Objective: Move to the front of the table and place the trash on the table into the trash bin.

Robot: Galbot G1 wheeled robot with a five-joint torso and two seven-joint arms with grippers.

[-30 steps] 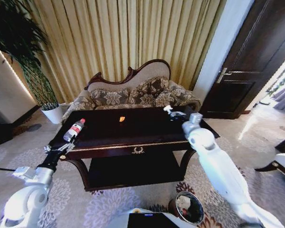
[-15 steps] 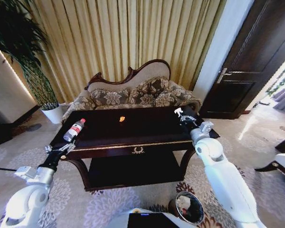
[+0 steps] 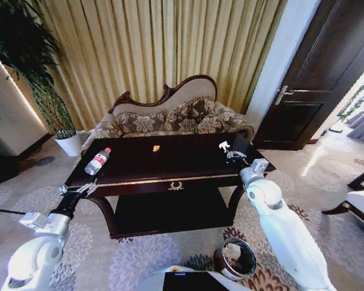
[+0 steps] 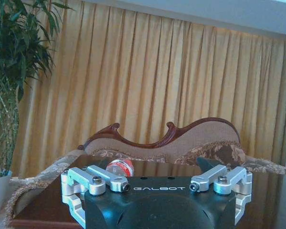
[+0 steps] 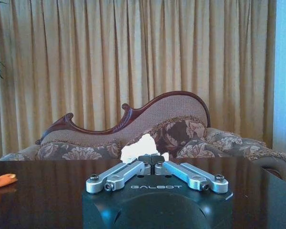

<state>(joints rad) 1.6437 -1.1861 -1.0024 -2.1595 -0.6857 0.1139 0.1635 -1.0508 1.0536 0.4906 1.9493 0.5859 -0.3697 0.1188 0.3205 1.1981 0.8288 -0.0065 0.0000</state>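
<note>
The dark glossy table point(image 3: 176, 165) with gold trim stands in front of me. A clear bottle point(image 3: 97, 161) with a red label lies at its left end, and an orange piece point(image 3: 156, 148) sits near the far edge. Over the table's right end, my right gripper point(image 3: 225, 150) is shut on a crumpled white paper scrap point(image 5: 139, 147), which sticks out beyond the closed fingertips point(image 5: 145, 160). My left gripper point(image 3: 79, 190) hangs open just off the table's front left corner; its wrist view shows the bottle point(image 4: 120, 167) on the tabletop beyond it. The round dark trash bin point(image 3: 236, 259) stands on the carpet below my right arm.
A patterned sofa point(image 3: 170, 121) backs the table, with gold curtains behind. A plant in a white pot point(image 3: 67, 144) stands at the far left and a dark door point(image 3: 315, 79) at the right. The table has a lower shelf point(image 3: 170, 209). Open carpet lies on both sides.
My right gripper has shifted a little to the right over the table's right end, still pinching the white scrap. The camera has moved slightly. The left arm stays put.
</note>
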